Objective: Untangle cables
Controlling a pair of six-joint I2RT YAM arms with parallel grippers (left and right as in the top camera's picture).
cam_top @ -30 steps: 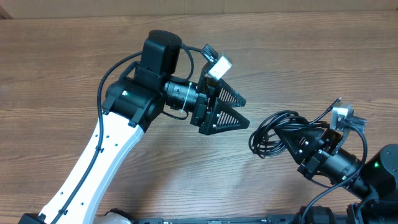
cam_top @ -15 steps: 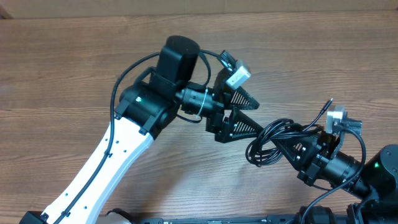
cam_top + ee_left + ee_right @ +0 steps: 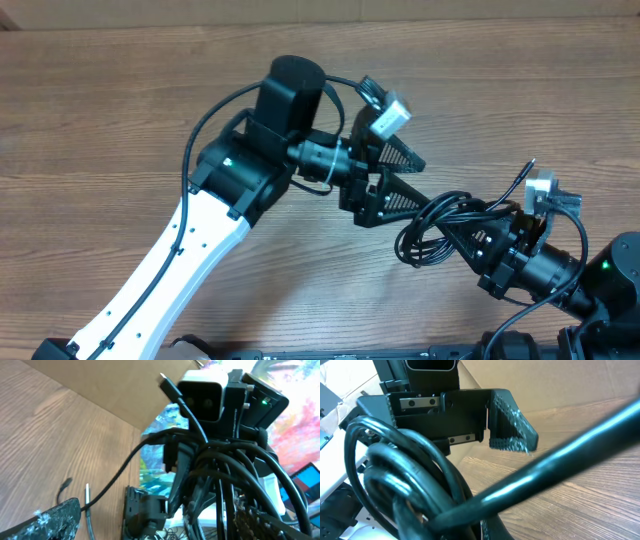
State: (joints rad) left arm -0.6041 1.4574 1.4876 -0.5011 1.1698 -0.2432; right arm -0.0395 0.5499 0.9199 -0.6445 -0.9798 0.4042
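Your left end effector (image 3: 414,185) has its two triangular black fingers spread wide apart, and nothing sits between them. Their inner faces are ribbed, which you can see in the right wrist view on the one pad (image 3: 512,425) in frame. The tips of those fingers reach the left edge of the cables (image 3: 436,226). From overhead you cannot tell whether the lower finger touches a loop or only sits just beside it. The cables are thin, glossy black cords wound into a loose knot of overlapping loops, lying right of center over the wood-grain desk (image 3: 100,120). Your right end effector (image 3: 480,236) is closed together on the right side of that bundle, with the loops fanning out leftward from its tips. In the left wrist view the cords (image 3: 227,480) cross in a thick tangle across the frame, and one strand rises to a small flat plug (image 3: 169,385) in front of a white box-shaped camera (image 3: 204,398). In the right wrist view the smooth round cords (image 3: 400,467) curve closely past the lens.
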